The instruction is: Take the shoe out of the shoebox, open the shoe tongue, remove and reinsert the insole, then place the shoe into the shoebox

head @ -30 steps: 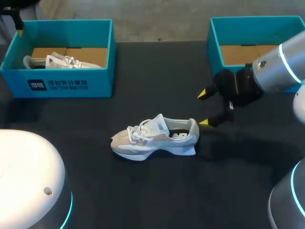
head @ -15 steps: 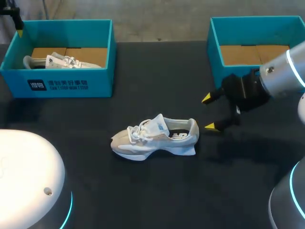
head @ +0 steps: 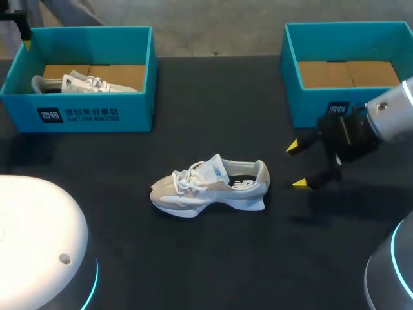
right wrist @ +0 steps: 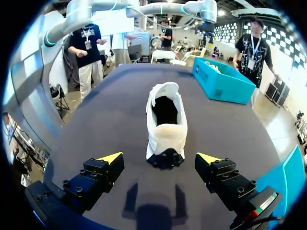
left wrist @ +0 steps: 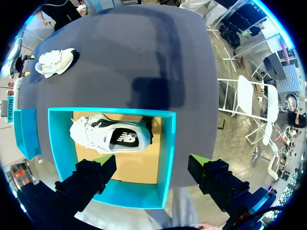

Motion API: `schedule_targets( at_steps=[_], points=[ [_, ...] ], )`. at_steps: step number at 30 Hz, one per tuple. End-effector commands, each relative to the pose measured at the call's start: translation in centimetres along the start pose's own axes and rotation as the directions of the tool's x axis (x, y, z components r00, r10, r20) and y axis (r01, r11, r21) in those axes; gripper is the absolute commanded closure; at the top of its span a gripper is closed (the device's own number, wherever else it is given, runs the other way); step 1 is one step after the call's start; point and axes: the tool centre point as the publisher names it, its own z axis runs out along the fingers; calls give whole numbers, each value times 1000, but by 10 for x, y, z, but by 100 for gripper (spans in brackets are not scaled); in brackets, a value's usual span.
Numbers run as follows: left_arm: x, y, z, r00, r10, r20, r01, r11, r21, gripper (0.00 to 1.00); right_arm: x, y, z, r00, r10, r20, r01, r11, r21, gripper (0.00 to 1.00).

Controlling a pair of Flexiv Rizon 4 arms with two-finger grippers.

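The white shoe [head: 210,186] stands on its sole at the centre of the dark table [head: 213,265], toe toward the left of the frame, outside the boxes. The right gripper [head: 302,166] hovers just right of its heel, fingers spread wide, holding nothing. At upper left, the left gripper [left wrist: 152,162] hangs over the teal shoebox [head: 97,113], fingers likewise wide apart and empty; a second shoe [left wrist: 108,136] lies inside
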Motion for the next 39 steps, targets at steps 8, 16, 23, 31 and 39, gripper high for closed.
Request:
schedule_targets(
  at_steps=[8,16,23,31,39],
  points=[
    [0,-1,0,1000,1,-2,-1,1000,-2,0,-5,-28,10,999,-44,28,44,999,-5,0],
    [0,-1,0,1000,1,-2,-1,1000,-2,0,-11,-54,18,996,-61,71,58,998,39,0],
    [0,-1,0,1000,1,-2,-1,1000,-2,0,-14,-64,22,990,-62,129,58,998,31,0],
    [0,-1,0,1000,1,-2,-1,1000,-2,0,-16,-63,22,987,-60,152,54,998,40,0],
    [0,-1,0,1000,1,-2,-1,1000,-2,0,-16,-63,22,987,-60,152,54,998,40,0]
  ],
)
